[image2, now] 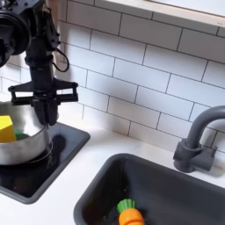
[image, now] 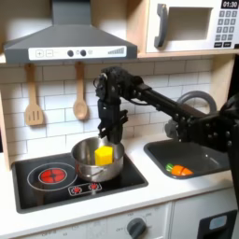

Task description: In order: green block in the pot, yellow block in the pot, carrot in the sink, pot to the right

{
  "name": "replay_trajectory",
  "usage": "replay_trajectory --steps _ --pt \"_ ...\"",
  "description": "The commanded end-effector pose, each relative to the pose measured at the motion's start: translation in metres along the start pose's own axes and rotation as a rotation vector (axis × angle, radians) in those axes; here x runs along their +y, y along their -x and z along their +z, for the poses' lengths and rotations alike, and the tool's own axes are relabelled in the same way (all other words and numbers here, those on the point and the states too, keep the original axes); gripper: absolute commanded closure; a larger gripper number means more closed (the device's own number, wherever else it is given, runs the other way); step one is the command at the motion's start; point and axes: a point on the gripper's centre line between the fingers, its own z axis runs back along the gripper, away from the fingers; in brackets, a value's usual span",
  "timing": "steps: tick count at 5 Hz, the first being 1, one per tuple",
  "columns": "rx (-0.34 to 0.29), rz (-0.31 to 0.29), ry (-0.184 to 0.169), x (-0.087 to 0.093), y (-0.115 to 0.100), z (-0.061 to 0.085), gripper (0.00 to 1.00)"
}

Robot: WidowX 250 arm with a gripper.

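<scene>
Pot [image: 95, 161] is sitting on the stove's black cooktop [image: 42, 182], toward the first exterior view's left, with the yellow block [image: 104, 154] resting inside it; in the second exterior view a sliver of green is peeking out beside the yellow block, likely the green block [image2: 16, 134], partly hidden by the rim. Gripper [image: 108, 133] is hanging just above the pot's far rim, fingers pointing down; it's carrying nothing, and the jaws are pressed together. Moving right, the carrot [image: 177, 170] is lying in the sink [image: 210, 155], leafy end showing in the second exterior view toward the bottom. So the step in hand looks like the slide. To do it well: come down onto the rim or against the pot's wall, keep contact low so it isn't tipping, push steadily along the cooktop, and stop well before the sink edge.
</scene>
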Motion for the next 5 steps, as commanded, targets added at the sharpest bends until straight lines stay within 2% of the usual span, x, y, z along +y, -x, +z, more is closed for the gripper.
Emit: replay_trajectory --steps 1,2,5 --pt "-0.002 0.005 -0.002 -0.004 -0.008 -0.002 1.0" --pt "0.0 0.006 0.007 -0.006 -0.012 -0.003 1.0" --pt "0.012 -0.049 0.009 -0.032 -0.011 -0.009 1.0"
